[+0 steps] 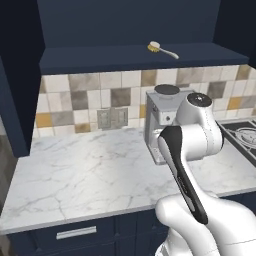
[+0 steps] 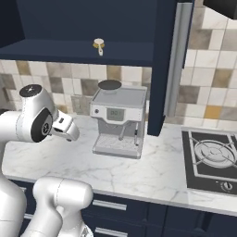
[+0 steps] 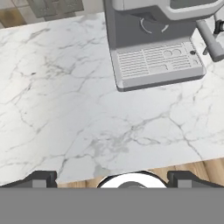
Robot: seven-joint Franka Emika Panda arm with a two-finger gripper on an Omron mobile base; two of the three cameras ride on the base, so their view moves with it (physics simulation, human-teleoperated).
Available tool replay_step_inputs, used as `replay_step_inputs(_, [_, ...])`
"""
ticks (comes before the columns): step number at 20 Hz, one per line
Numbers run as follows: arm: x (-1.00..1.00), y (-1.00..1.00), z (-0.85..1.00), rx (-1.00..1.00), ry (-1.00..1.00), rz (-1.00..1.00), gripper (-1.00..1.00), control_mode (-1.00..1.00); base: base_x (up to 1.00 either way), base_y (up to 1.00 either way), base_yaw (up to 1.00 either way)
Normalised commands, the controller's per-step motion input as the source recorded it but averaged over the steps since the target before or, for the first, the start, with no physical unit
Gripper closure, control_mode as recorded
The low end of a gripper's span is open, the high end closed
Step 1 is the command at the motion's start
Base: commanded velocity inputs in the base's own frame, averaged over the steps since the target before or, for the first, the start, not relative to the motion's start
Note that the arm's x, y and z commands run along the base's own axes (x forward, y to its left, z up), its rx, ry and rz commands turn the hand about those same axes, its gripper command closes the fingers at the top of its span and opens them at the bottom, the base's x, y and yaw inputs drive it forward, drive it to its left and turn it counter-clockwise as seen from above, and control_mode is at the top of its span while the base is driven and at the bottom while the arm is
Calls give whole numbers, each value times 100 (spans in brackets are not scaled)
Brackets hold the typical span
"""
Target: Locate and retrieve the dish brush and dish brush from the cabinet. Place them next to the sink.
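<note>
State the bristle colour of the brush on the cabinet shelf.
Yellow bristles on the grey-handled dish brush, clearest in left base view.

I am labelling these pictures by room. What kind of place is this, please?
A kitchen, rendered rather than real: a marble counter with a coffee machine, a stovetop beside it, and a tiled wall under a navy cabinet.

We see a navy blue cabinet (image 1: 125,57), a dish brush (image 1: 161,49) with yellow bristles and pale handle, a white counter (image 1: 80,175) with grey veins, a silver-grey coffee machine (image 2: 118,121), a black stovetop (image 2: 210,162), and beige, grey and ochre wall tiles (image 1: 95,97).
</note>
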Motion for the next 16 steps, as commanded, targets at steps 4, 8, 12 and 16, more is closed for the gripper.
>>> replay_step_inputs(4, [0,0,0,0,0,0,-100,100,5,4,-1])
replay_step_inputs(8, [0,0,0,0,0,0,-100,100,0,0,0])
replay_step_inputs(12, [-16,5,28,-2,-6,0,-100,-100,0,0,0])
replay_step_inputs(16, [-14,3,62,-9,-8,1,-100,-100,0,0,0])
